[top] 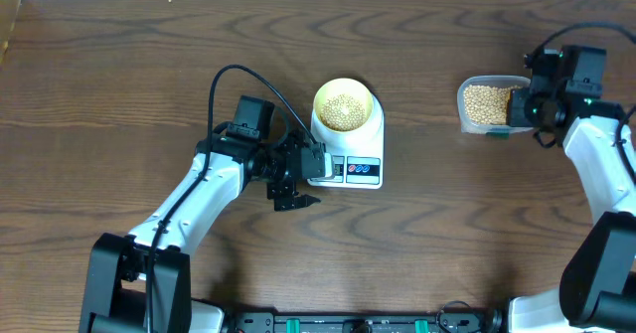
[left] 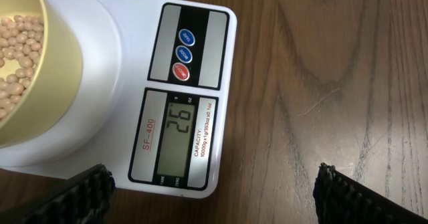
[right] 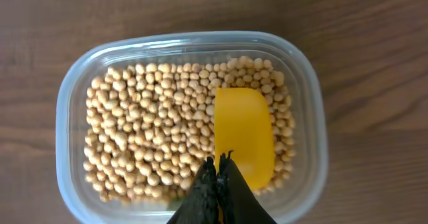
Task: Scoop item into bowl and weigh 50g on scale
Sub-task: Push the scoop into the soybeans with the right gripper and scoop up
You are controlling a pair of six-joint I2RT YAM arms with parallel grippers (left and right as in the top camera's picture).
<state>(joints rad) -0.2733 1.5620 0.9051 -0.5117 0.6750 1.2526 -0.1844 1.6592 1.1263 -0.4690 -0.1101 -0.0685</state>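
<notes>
Overhead: left gripper, jaws wide and empty, hangs at 8 o'clock of the scale, whose bowl holds some beans. Left wrist: the display seemingly reads 26, so filling appears part done. Right wrist: right gripper, clamped on the yellow scoop, holds it in the tub, at 3 o'clock of the scale.

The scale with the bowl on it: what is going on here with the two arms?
The robot is weighing out beans. The right gripper is shut on a yellow scoop, which lies among the beans in a clear tub. The pale bowl stands on the scale and holds some beans. The display appears to read 26, so the target is not reached. The left gripper hangs open at the scale's front edge, holding nothing.
</notes>
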